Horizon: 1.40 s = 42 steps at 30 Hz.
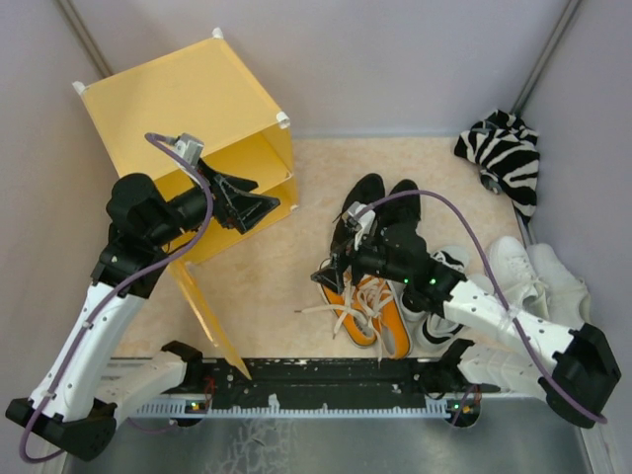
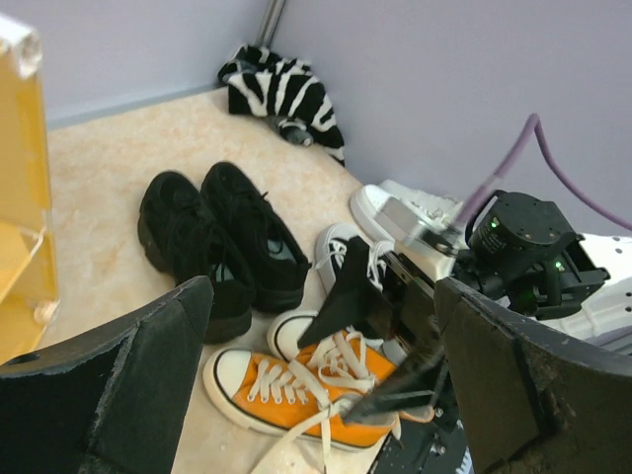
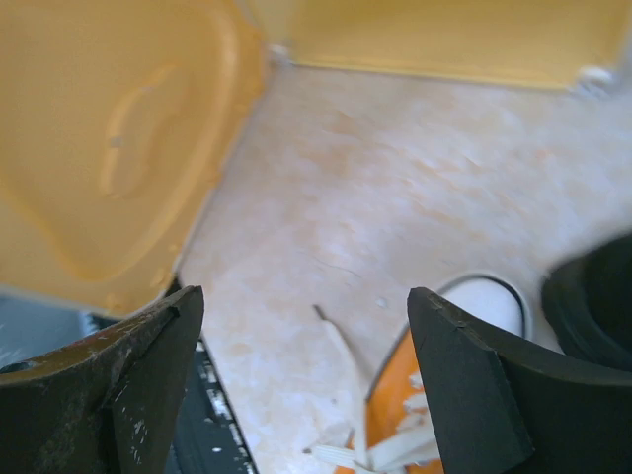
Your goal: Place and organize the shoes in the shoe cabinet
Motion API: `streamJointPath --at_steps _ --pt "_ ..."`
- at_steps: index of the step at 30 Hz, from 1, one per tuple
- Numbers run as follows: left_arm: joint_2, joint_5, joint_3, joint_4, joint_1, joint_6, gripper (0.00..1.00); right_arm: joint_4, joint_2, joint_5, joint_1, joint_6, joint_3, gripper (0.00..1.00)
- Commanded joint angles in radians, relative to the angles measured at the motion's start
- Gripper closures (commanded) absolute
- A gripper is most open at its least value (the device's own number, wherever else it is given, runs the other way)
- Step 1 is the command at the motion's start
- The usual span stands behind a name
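Spread pincer (image 3: 306, 331) above orange sneaker (image 3: 410, 400)

black-and-white sneakers (image 1: 431, 332): mostly hidden under right arm (image 1: 494, 321) | shoe cabinet (image 2: 22, 178): cut by left edge

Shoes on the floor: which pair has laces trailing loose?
The orange canvas sneakers: their white laces sprawl leftward over the floor. The all-black pair, black-and-white sneakers and plain white sneakers show no trailing laces.
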State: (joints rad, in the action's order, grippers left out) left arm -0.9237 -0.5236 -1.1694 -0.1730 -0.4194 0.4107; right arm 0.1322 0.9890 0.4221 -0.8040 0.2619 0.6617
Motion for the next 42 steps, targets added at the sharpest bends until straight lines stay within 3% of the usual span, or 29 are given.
streamJointPath --at_steps 1,4,8,15,21,25,30,42 --pt "0.03 0.078 -0.039 -0.164 -0.004 -0.049 0.01 -0.233 0.075 -0.444 -0.001 0.003 0.101 0.15" --pt "0.045 0.124 -0.041 -0.241 -0.004 -0.072 0.01 -0.329 0.125 -0.615 0.002 0.011 0.16 0.15" --pt "0.064 0.16 -0.04 -0.299 -0.004 -0.095 0.01 -0.349 0.138 -0.69 0.023 0.015 0.193 0.15" --pt "0.062 0.214 -0.062 -0.458 -0.004 -0.138 0.01 -0.315 0.157 -0.651 0.076 0.016 0.211 0.15" --pt "0.046 0.363 -0.185 -0.674 -0.004 -0.163 0.03 -0.313 0.186 -0.617 0.102 0.01 0.225 0.15" --pt "0.021 0.465 -0.296 -0.808 -0.003 -0.159 0.04 -0.368 0.193 -0.597 0.116 -0.003 0.283 0.15" --pt "-0.013 0.491 -0.389 -0.916 -0.003 -0.133 0.05 -0.494 0.184 -0.581 0.123 -0.023 0.364 0.15" --pt "-0.043 0.588 -0.331 -1.018 -0.003 -0.15 0.04 -0.499 0.25 -0.547 0.205 0.071 0.362 0.14"
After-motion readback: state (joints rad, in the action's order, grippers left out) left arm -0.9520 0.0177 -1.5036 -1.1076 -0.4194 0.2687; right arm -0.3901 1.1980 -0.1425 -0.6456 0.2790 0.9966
